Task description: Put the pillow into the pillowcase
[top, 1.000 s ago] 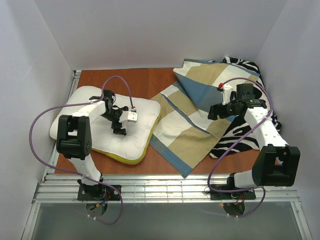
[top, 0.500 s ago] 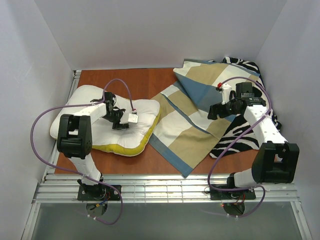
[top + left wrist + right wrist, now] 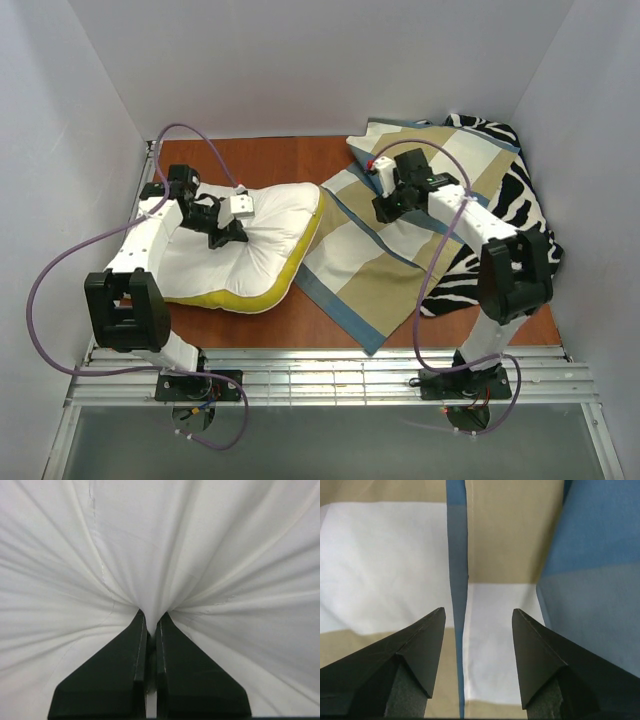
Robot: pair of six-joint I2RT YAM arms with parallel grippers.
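The white pillow (image 3: pixel 265 255) with its yellow edge lies on the left half of the table, its right end touching the pillowcase (image 3: pixel 370 270). My left gripper (image 3: pixel 228 235) is shut on a pinch of the pillow's top fabric (image 3: pixel 200 540), and folds radiate from the left gripper (image 3: pixel 151 622). The checked blue, tan and cream pillowcase (image 3: pixel 505 540) lies flat in the middle. My right gripper (image 3: pixel 385 210) hovers over its far left part. In the right wrist view the right gripper (image 3: pixel 479 612) is open, with a blue edge strip (image 3: pixel 456 580) running below and nothing between the fingers.
A black-and-white zebra-striped cloth (image 3: pixel 515 200) lies under and behind the pillowcase at the right. White walls close the table in at the left, back and right. Bare brown tabletop (image 3: pixel 270 160) shows behind the pillow. Purple cables loop off both arms.
The left gripper shut on the pillow and pulled it up. The right arm swung left across the pillowcase, and its jaws narrowed.
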